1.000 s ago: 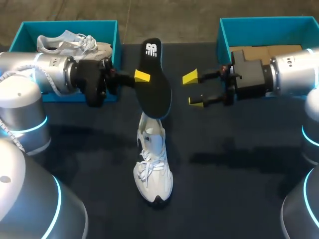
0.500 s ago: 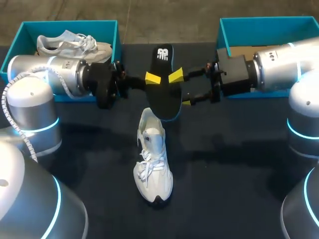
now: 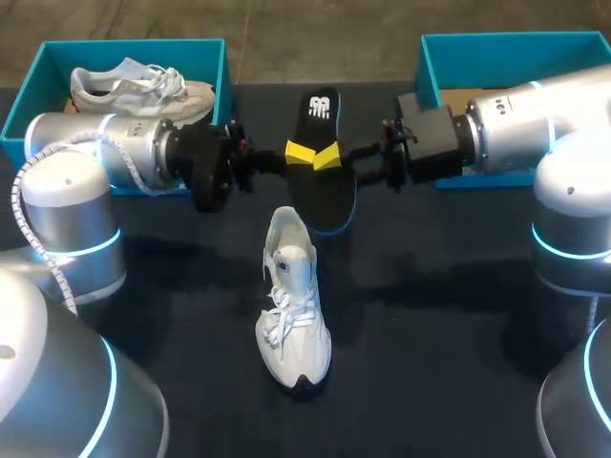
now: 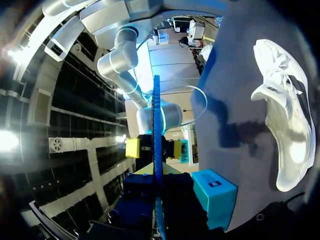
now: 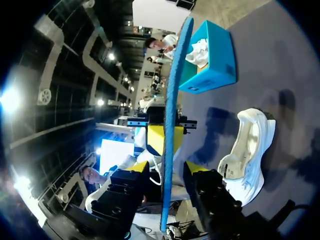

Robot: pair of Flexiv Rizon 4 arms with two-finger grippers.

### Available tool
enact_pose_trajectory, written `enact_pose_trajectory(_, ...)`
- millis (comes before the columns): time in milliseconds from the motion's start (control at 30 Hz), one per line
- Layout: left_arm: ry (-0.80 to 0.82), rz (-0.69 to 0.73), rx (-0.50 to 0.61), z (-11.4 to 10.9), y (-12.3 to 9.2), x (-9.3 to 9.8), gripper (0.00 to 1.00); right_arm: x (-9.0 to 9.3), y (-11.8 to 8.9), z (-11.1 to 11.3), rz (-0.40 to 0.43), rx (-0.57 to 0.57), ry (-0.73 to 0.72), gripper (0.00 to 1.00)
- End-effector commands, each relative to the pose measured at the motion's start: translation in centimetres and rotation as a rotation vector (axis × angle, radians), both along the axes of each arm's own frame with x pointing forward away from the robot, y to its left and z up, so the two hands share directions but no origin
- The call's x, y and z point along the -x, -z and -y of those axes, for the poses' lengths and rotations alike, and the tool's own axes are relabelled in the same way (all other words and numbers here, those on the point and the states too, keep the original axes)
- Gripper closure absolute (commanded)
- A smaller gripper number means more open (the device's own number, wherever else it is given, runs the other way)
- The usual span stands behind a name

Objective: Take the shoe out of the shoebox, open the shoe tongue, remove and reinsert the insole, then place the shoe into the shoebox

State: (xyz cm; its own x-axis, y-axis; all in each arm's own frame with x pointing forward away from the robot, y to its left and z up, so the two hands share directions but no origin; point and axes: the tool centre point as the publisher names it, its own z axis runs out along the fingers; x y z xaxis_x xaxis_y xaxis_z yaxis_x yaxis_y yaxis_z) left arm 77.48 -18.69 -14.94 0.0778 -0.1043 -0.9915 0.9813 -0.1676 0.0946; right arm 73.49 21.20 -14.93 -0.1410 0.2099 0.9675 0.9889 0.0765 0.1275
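Left gripper [image 3: 299, 153] clamped on black insole [image 3: 323, 196], held above worktop [image 3: 430, 315]. Right gripper [image 5: 168, 169] open, fingers straddling the insole without touching. White shoe [image 3: 291, 315] on worktop.

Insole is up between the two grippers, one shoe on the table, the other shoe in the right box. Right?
No. The other shoe lies in the left box, per the head view. The rest holds: insole up between the left gripper and right gripper, one shoe on the table.
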Motion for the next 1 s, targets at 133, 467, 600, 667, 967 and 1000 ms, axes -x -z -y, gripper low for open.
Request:
enact_pose_trajectory(133,-0.014,-0.004,0.004,0.1,0.1,-0.1,1.00,-0.3,0.2,-0.4,0.005,-0.005,0.003,0.62)
enact_pose_trajectory(467,-0.025,-0.008,0.004,-0.3,0.3,-0.2,1.00,-0.2,0.5,-0.2,-0.002,-0.003,0.010,0.77)
enact_pose_trajectory(600,-0.022,-0.017,0.013,-0.3,0.3,-0.2,1.00,-0.3,0.5,-0.3,0.000,-0.005,0.010,1.00)
enact_pose_trajectory(667,-0.017,-0.021,0.016,-0.3,0.3,-0.3,1.00,-0.4,0.5,-0.3,0.004,-0.005,0.008,1.00)
enact_pose_trajectory(967,-0.008,-0.031,0.005,-0.9,0.5,-0.3,0.00,-0.5,0.6,-0.3,0.058,-0.023,0.008,1.00)
enact_pose_trajectory(1000,-0.006,-0.033,0.004,-1.1,0.5,-0.3,0.00,-0.6,0.6,-0.2,0.069,-0.024,0.006,1.00)
